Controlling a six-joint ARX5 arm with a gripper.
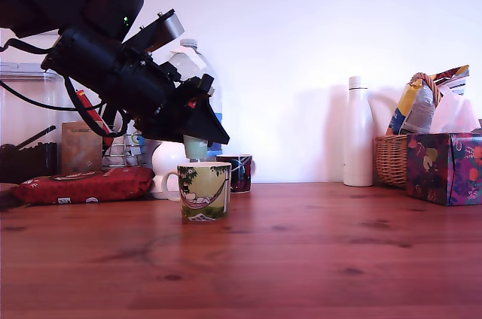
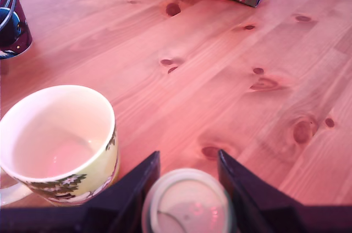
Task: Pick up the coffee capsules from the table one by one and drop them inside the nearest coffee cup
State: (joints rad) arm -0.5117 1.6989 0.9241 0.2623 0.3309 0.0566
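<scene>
The black gripper hangs low above the cream and yellow-green mug with a hammock cartoon in the exterior view, and its jaws pinch a small pale grey-green tapered coffee capsule. The capsule is in the air, just over the rim of the mug and not touching it. The mug stands on the reddish-brown wooden plank table, and a dark mug with a colourful pattern stands behind it.

In the wrist view the gripper holds the round pale capsule between its two dark jaws. The cream and yellow-green mug is just beside the capsule, and its inside looks empty. I see no other capsule on the table.

I judge that the pick is done for this capsule and the drop is left. The capsule seems not yet fully over the opening, so a small shift toward the mug may be needed before release.
</scene>
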